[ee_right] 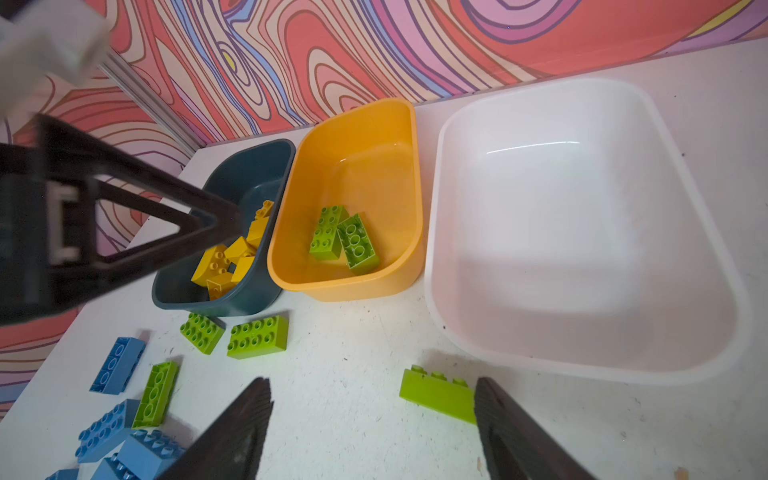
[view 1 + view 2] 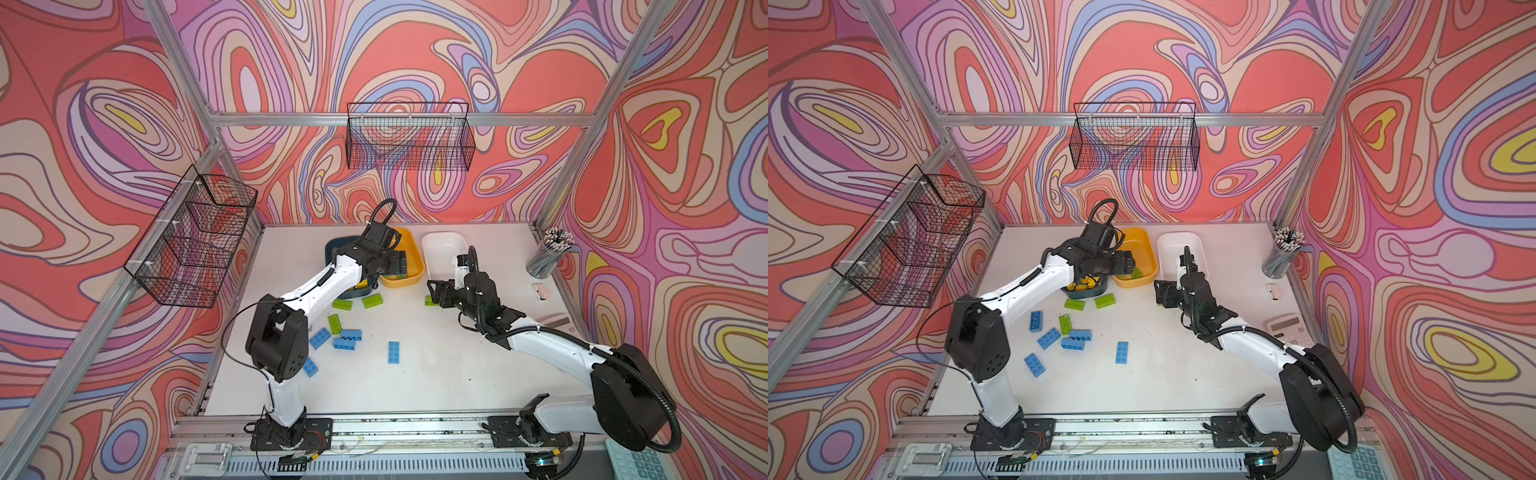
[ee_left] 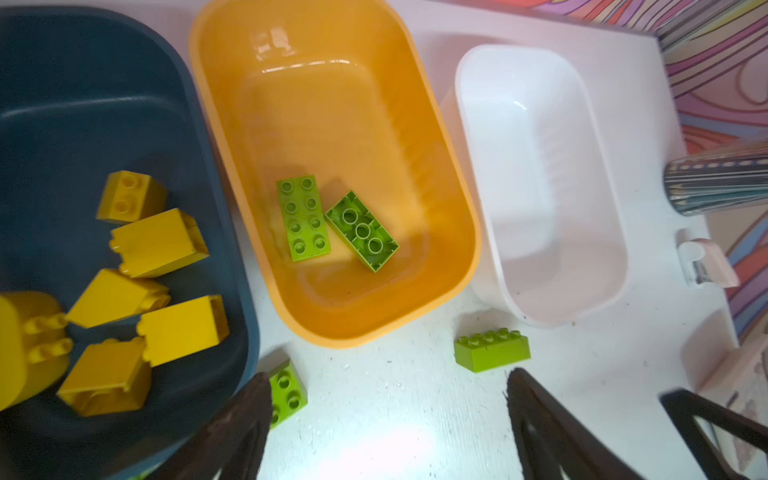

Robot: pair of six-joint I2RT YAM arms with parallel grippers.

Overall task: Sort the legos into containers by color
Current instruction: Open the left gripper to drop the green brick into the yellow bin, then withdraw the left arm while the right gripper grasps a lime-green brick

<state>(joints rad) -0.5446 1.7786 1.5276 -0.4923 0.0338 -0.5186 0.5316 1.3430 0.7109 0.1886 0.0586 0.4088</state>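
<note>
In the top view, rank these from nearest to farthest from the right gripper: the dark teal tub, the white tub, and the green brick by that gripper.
1. Lime green brick: right at the jaws of the right gripper.
2. White tub: just behind the gripper, right end of the tub row.
3. Dark teal tub: left end of the row, beyond the yellow-orange tub.

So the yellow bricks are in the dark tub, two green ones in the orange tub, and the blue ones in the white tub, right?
Only the last part is wrong: the white tub is empty and the blue bricks lie on the table, as the right wrist view shows. The rest is right.
</note>
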